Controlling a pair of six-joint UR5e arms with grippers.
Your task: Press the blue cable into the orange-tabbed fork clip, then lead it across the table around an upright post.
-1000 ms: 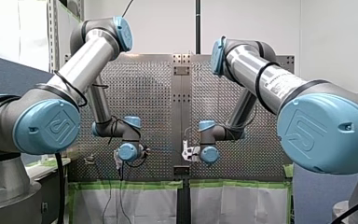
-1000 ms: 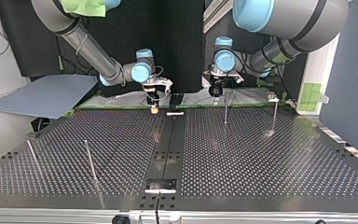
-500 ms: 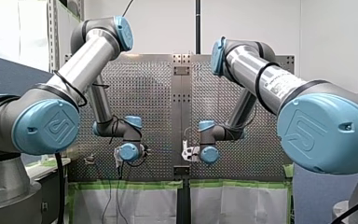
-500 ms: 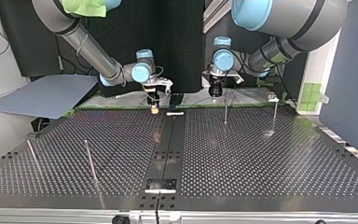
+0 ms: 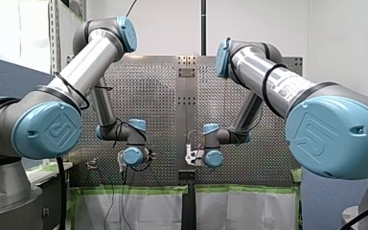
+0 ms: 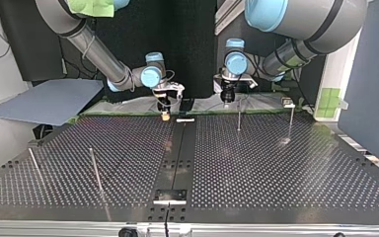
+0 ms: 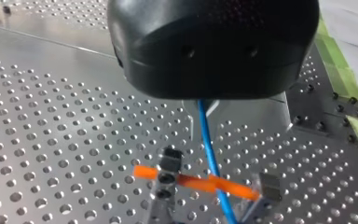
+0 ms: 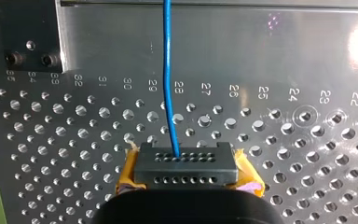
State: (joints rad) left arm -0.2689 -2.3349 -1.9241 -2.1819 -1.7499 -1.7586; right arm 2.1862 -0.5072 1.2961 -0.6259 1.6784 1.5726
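Starting at the top view's left, a flat grey-blue sheet [image 6: 49, 101] lies beside the perforated metal desk [image 6: 276, 168]. Two thin upright metal posts [image 6: 94, 170] stand on that side of the desk, nearer the camera.

Next, just left of the dark centre strip at the far edge, my right pincer [image 6: 165, 116] points down, its yellow tip close to the surface. Its wrist view shows it clenched on the thin blue cable [image 8: 168, 70]. The cable enters the holed black block between the yellow-taped pads and runs straight ahead over the holes (past a row of stamped numbers).

Right of the centre strip, my left pincer [image 6: 226, 100] hangs a little above the desk, black and pointing down. In its wrist view it is clenched on the same cable, which leaves from under the black body and slants down to the orange-tabbed black fork clip [image 7: 189, 181] mounted on the desk. There the cable crosses the orange tab between the two black prongs. Whether it sits fully pressed in, I cannot tell.

Further right in the top view, two more upright metal rods [image 6: 238, 120] stand well apart from each other near the far edge.
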